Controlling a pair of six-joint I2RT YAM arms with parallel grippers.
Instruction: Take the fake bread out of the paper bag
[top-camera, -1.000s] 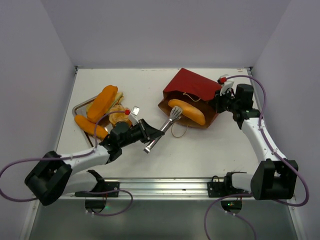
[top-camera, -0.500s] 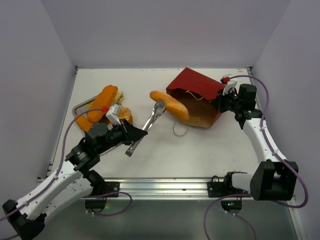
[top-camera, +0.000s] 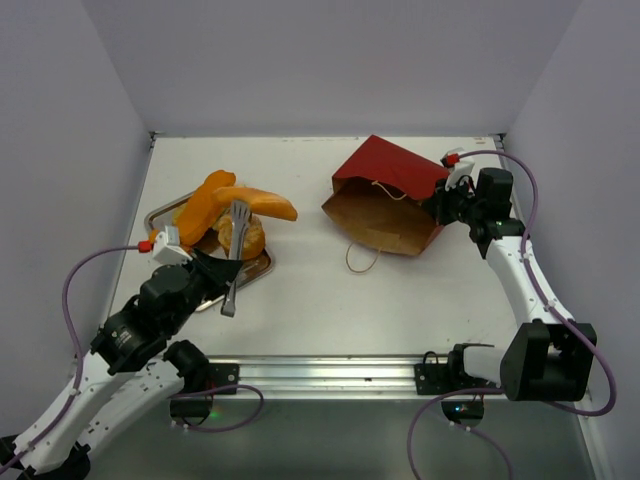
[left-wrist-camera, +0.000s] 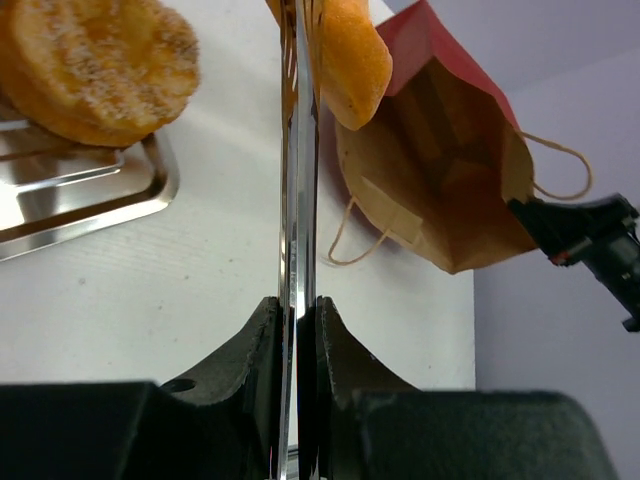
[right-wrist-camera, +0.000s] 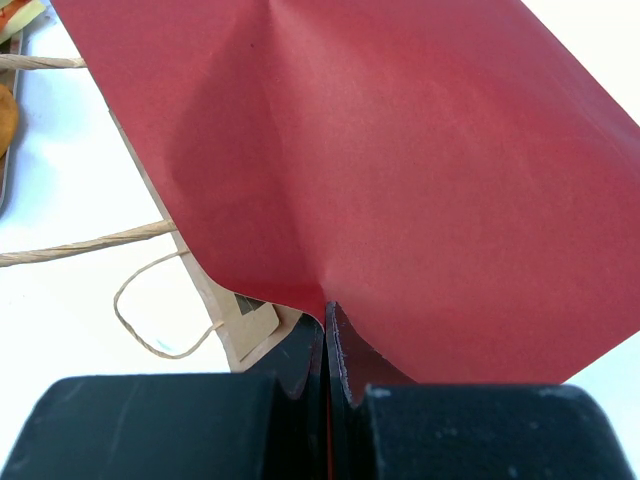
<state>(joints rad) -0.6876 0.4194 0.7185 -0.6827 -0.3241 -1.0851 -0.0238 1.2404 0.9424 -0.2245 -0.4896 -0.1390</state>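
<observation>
We note left tool (left-wrist-camera: 297, 322) clenched on tongs (top-camera: 234, 258), which pinch a long golden roll (top-camera: 258, 201) above tray (top-camera: 263, 264), 9 o'clock. Right tool (right-wrist-camera: 327, 345) grips paper bag (top-camera: 385, 200) edge, 2 o'clock on surface (top-camera: 320, 295).

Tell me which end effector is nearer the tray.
Left. The left end effector, gripping the tongs, hovers at the tray's near edge. The right end effector sits well off to the right, pinching the bag's edge.
</observation>
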